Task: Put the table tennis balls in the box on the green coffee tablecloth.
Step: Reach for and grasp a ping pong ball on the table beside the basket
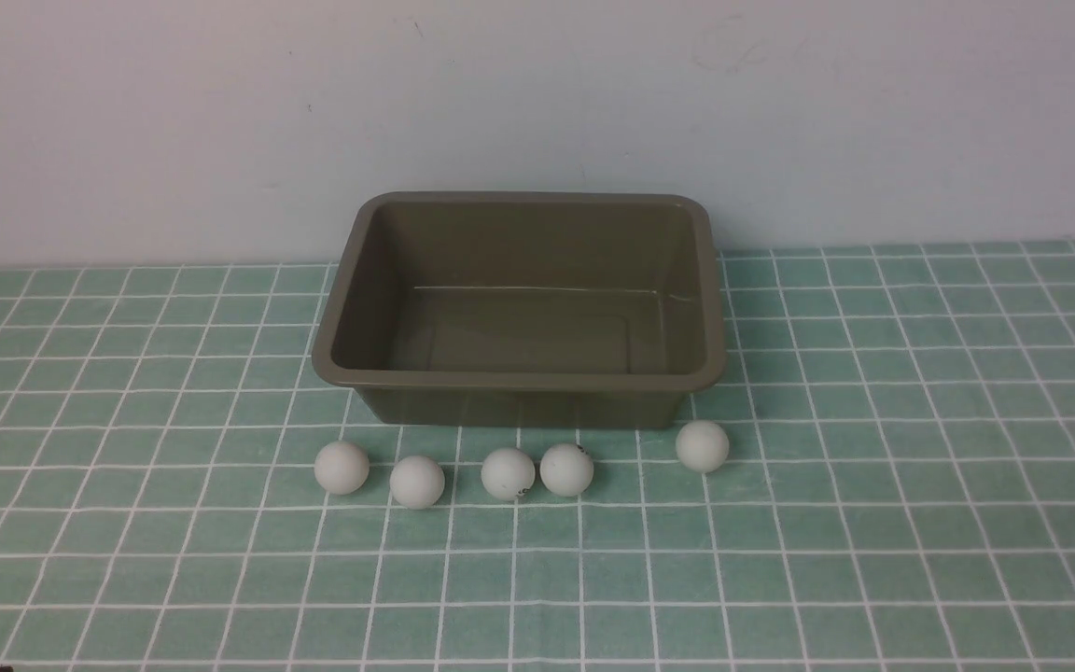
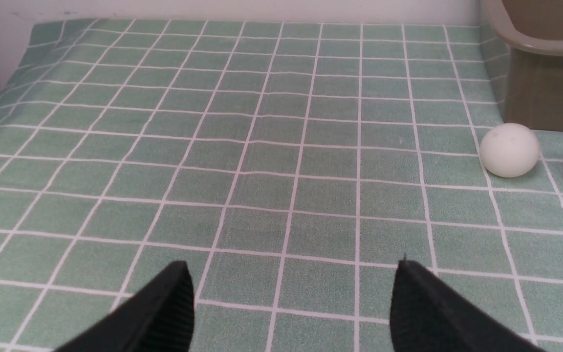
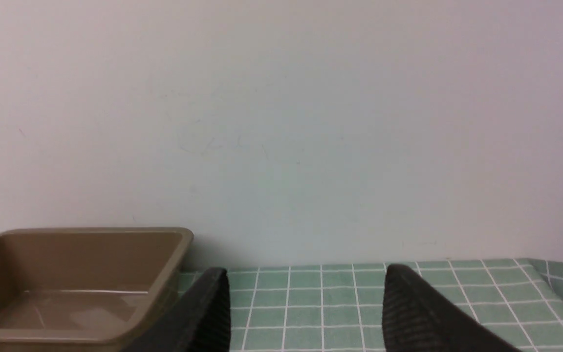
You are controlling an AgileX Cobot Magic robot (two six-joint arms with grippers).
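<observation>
Several white table tennis balls lie in a row on the green coffee tablecloth, just in front of the olive-brown box, which holds nothing. Neither arm shows in the front view. In the left wrist view my left gripper hangs open above bare cloth, with the end ball and the box corner off to one side ahead. In the right wrist view my right gripper stands open with nothing between its fingers, the box beside it.
A pale wall rises directly behind the box. The cloth's side edge drops off in the left wrist view, and its far corner folds down by the wall in the right wrist view.
</observation>
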